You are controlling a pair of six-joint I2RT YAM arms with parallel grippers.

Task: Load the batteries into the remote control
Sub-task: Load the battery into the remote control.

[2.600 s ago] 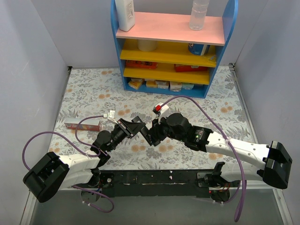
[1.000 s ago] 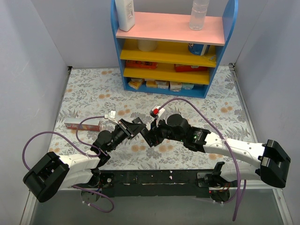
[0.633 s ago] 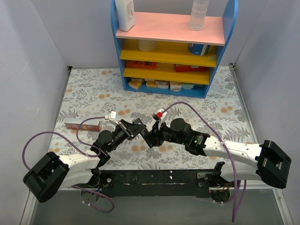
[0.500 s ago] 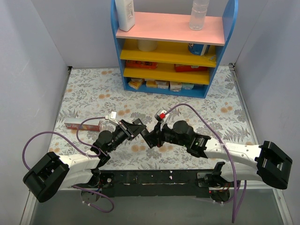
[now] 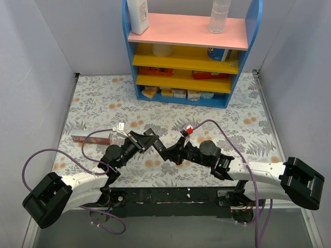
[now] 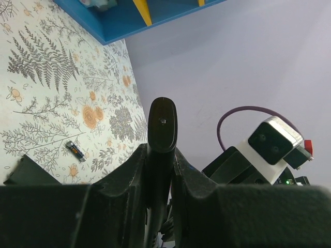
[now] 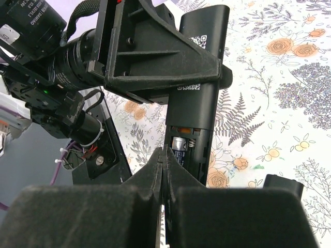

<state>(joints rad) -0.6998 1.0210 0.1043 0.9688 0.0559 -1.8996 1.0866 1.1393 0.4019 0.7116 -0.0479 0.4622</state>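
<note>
My left gripper (image 6: 161, 155) is shut on the black remote control (image 6: 162, 126) and holds it above the table. In the right wrist view the remote (image 7: 200, 88) shows its open battery bay with one battery (image 7: 180, 145) seated in it. My right gripper (image 7: 164, 153) is shut with nothing visible between its pads, and its tips sit at the bay's edge beside that battery. A second battery (image 6: 75, 151) lies loose on the floral table. In the top view the left gripper (image 5: 147, 137) and the right gripper (image 5: 175, 154) meet at the remote (image 5: 162, 149).
A small flat black square piece (image 7: 282, 186) lies on the table near the remote, and it also shows in the left wrist view (image 6: 28, 173). A reddish-brown box (image 5: 91, 138) lies at the left. A blue shelf unit (image 5: 186, 51) stands at the back.
My right arm has drawn back toward the near right and sits lower, with its gripper still at the remote. My left gripper still holds the remote and has shifted only slightly.
</note>
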